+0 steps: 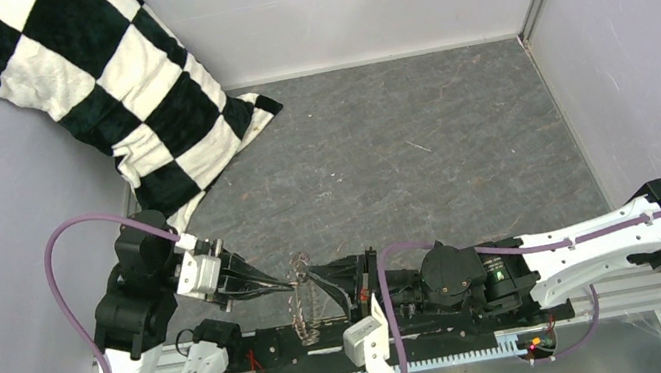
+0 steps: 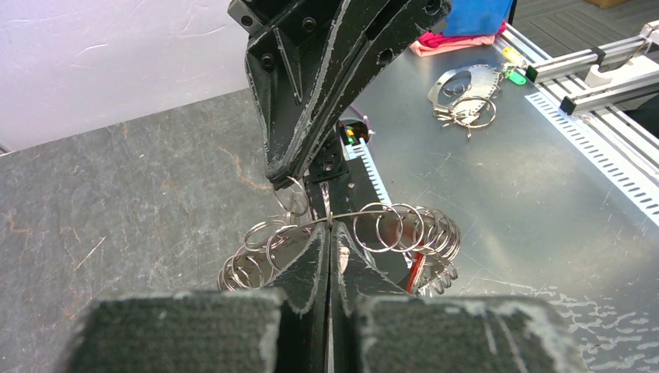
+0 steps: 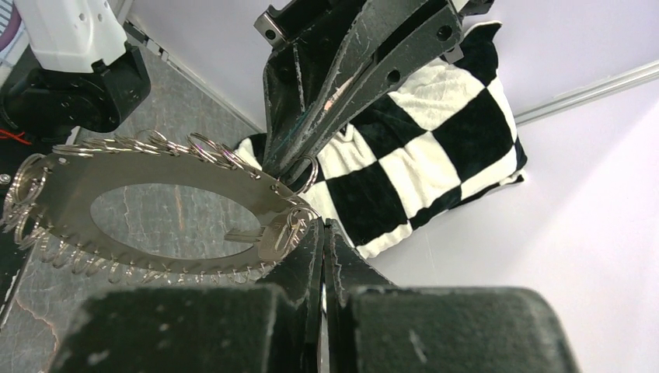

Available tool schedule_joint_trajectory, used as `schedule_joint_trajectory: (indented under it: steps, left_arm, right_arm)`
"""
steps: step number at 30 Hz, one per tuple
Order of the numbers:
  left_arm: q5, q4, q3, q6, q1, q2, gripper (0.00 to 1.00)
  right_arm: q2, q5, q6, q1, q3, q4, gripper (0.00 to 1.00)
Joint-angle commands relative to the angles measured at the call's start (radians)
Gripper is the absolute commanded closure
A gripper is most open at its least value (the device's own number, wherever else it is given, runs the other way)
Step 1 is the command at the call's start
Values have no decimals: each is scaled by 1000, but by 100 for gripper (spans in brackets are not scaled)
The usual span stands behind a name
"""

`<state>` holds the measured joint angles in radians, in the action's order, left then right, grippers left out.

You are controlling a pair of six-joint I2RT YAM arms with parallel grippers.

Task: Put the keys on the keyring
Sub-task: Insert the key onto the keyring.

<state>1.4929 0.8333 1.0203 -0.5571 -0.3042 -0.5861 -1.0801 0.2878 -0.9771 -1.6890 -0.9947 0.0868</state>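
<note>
From above, the left hand (image 1: 282,283) and right hand (image 1: 314,272) meet tip to tip over the worktop's (image 1: 443,157) near edge, with the keyring (image 1: 302,303) hanging between them. Open grey surface runs beyond both, and a checkered pillow (image 1: 138,87) lies far beyond the left hand. In the left wrist view, that hand's fingers are pressed together on the keyring's thin plate, seen edge-on with rings fanned either side. In the right wrist view, the right hand is pinched shut on the oval plate's ringed rim. The key (image 3: 256,235) lies flat against the plate, just beside its fingertips.
</note>
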Motion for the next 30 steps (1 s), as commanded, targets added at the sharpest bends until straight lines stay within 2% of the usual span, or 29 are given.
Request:
schedule_joint_trajectory:
  steps: [1,30]
  left_arm:
    - [0,-26,42,58,1,-8,98]
    - [-21,-26,40,57,1,-11,98]
  right_arm:
    - [21,-38,29,-9,-37,9,99]
    - [14,-41,49,-9,-48,48,99]
